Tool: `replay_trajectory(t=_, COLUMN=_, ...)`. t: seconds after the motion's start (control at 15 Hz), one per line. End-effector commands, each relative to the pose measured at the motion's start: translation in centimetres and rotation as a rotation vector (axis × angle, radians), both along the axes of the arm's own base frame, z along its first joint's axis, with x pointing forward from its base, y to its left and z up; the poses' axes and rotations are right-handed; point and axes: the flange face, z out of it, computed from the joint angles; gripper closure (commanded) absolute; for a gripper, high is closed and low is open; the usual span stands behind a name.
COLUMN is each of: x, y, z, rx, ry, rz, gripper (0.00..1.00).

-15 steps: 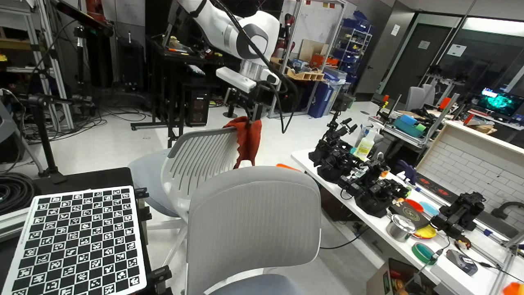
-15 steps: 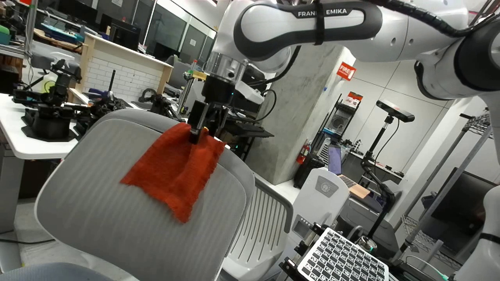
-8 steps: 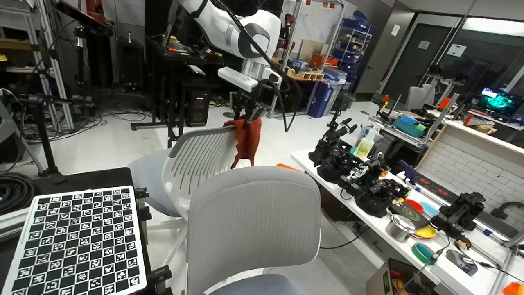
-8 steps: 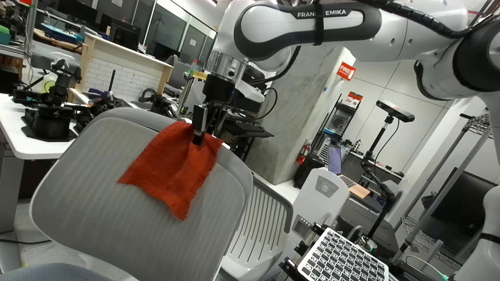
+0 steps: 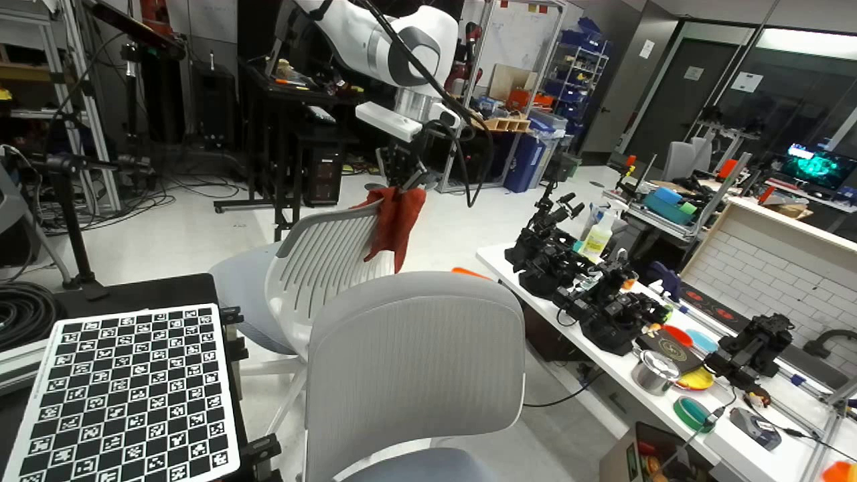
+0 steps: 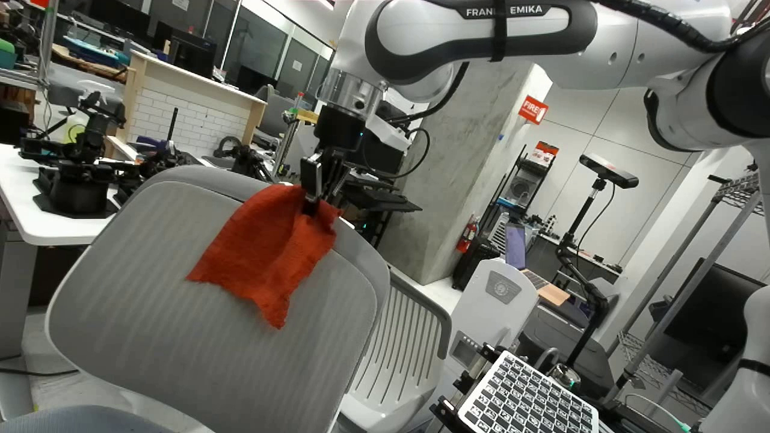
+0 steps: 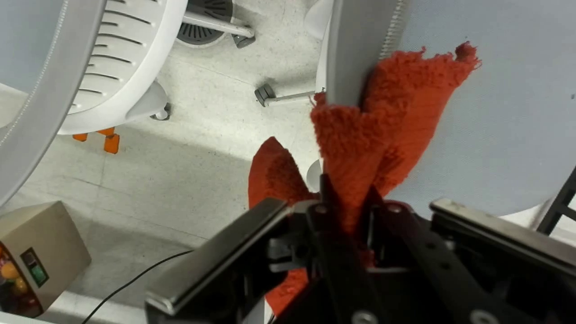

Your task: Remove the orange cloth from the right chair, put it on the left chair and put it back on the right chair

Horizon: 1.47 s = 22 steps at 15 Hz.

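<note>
The orange cloth point(image 6: 252, 246) drapes over the top of a chair back point(image 6: 180, 337), one end bunched up. My gripper point(image 7: 348, 193) is shut on the bunched cloth, its fingers pinching the fabric just above the chair's top edge. The same chair point(image 5: 328, 254) shows its ribbed rear in an exterior view. Back to back with it stands a similar chair point(image 5: 415, 361), smooth from that side and ribbed point(image 6: 403, 349) from the opposite side. Which is the task's left or right chair I cannot tell. In the wrist view the cloth-bearing chair lies on the right.
A checkered marker board point(image 5: 134, 395) lies beside the chairs. A white table point(image 6: 66, 228) with black robot devices stands on the opposite side. On the floor in the wrist view is a box point(image 7: 58, 247) of coloured items. A camera stand point(image 6: 592, 258) rises behind.
My gripper has shut on the cloth and risen slightly, drawing it up. The cloth's lower corner hangs higher, and its upper end is more bunched. The chair back has shifted a little.
</note>
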Motion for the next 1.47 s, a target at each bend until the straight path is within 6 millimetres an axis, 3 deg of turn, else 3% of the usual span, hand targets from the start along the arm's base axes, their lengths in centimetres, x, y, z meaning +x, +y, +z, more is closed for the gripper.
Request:
replay_trajectory(t=0.0, x=-1.3, y=-0.1, z=4.4, rx=-0.025, ry=-0.034, rz=0.014, gripper=0.96)
replay_trajectory(t=0.73, x=-2.6, y=-1.9, z=7.8, rx=-0.030, ry=-0.054, rz=0.017, gripper=0.96)
replay_trajectory(t=0.87, x=-2.4, y=-2.9, z=10.3, rx=-0.033, ry=-0.094, rz=0.012, gripper=0.96)
replay_trajectory(t=1.0, x=-2.6, y=-3.8, z=14.8, rx=-0.021, ry=-0.150, rz=0.007, gripper=0.96)
replay_trajectory(t=1.2, x=-3.1, y=-5.1, z=19.6, rx=-0.010, ry=-0.203, rz=0.000, gripper=0.96)
replay_trajectory(t=1.4, x=-3.0, y=-6.9, z=21.5, rx=-0.008, ry=-0.227, rz=-0.016, gripper=0.96)
